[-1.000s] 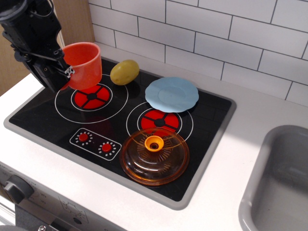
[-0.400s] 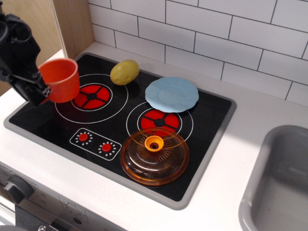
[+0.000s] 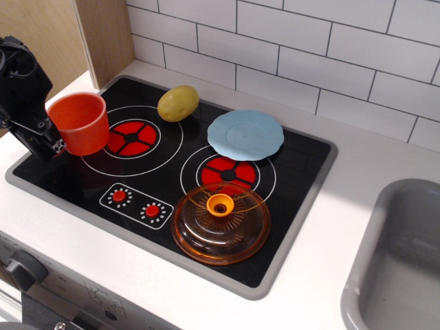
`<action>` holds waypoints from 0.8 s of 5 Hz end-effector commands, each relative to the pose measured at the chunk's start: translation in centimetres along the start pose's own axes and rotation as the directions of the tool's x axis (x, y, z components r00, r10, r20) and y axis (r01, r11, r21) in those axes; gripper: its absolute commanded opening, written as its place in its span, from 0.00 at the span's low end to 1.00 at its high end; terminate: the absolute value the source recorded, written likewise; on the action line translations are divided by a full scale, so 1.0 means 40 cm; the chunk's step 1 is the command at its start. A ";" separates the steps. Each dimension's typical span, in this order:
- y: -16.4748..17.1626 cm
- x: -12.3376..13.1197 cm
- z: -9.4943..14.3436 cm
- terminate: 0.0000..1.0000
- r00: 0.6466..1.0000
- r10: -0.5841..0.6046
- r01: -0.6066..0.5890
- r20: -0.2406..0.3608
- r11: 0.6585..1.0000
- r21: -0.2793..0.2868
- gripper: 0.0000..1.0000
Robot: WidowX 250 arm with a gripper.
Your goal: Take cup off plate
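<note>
The red-orange cup (image 3: 79,122) stands upright at the left edge of the black stovetop (image 3: 158,180), beside the left burner. My gripper (image 3: 55,143) is at the cup's left side and is shut on its handle. The handle is hidden behind the fingers. The pale blue plate (image 3: 245,135) lies bare at the back of the stovetop, right of centre, well apart from the cup.
A yellow potato (image 3: 178,103) lies at the back of the stove, between cup and plate. A transparent orange domed lid (image 3: 221,222) sits at the front. A grey sink (image 3: 399,261) is at the right. A wooden panel (image 3: 82,34) stands at the back left.
My gripper has carried the cup left and down, from above the left burner to the stove's left edge, where it now sits low on the surface.
</note>
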State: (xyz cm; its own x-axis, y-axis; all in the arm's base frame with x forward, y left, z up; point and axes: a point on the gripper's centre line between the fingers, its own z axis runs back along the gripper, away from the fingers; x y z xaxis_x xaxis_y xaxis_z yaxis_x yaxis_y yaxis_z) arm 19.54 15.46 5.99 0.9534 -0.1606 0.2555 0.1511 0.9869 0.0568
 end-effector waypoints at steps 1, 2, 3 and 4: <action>0.003 -0.007 0.025 0.00 1.000 0.006 -0.006 0.007 0.999 0.033 1.00; -0.001 0.008 0.066 0.00 0.999 0.022 -0.022 0.029 0.999 0.033 1.00; -0.006 0.038 0.129 0.00 0.997 0.062 -0.064 0.046 0.997 0.042 1.00; -0.012 0.049 0.163 0.00 0.997 0.056 -0.058 0.058 0.998 0.036 1.00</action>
State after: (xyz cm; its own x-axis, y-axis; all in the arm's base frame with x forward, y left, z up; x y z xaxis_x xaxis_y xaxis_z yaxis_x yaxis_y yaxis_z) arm 19.80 14.19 11.44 0.9549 -0.0932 0.2819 0.0859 0.9956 0.0385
